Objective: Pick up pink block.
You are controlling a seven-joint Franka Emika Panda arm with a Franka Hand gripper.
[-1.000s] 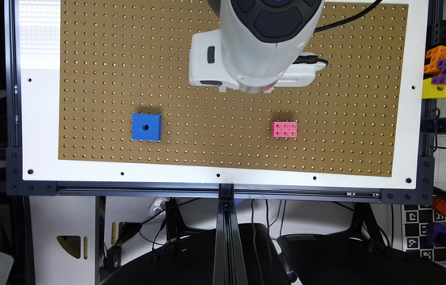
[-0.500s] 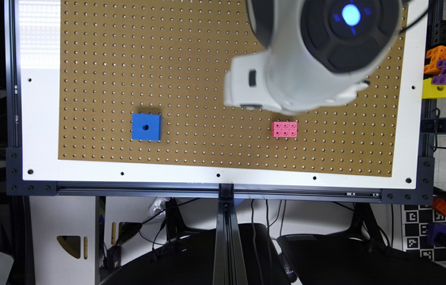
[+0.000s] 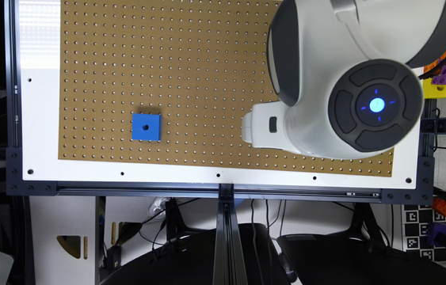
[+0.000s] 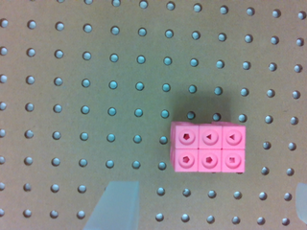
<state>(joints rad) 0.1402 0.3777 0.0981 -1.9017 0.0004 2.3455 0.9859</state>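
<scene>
Gripper [image 4: 206, 208] jaws spread wide, holding nothing, fingers [image 4: 115, 206] clear of the pink block [image 4: 208, 147]. Block lies flat on the pegboard [image 4: 72, 96], holes up, long axis 3-to-9 o'clock in the wrist view. Bare board all round it. In the exterior view, blue block [image 3: 146, 127] sits well apart at 9 o'clock of the arm [image 3: 325, 99].

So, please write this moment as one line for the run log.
phase: approach | gripper: open, above pegboard, not touching anything | pink block: flat on pegboard, not between fingers | blue block: apart, untouched
</scene>
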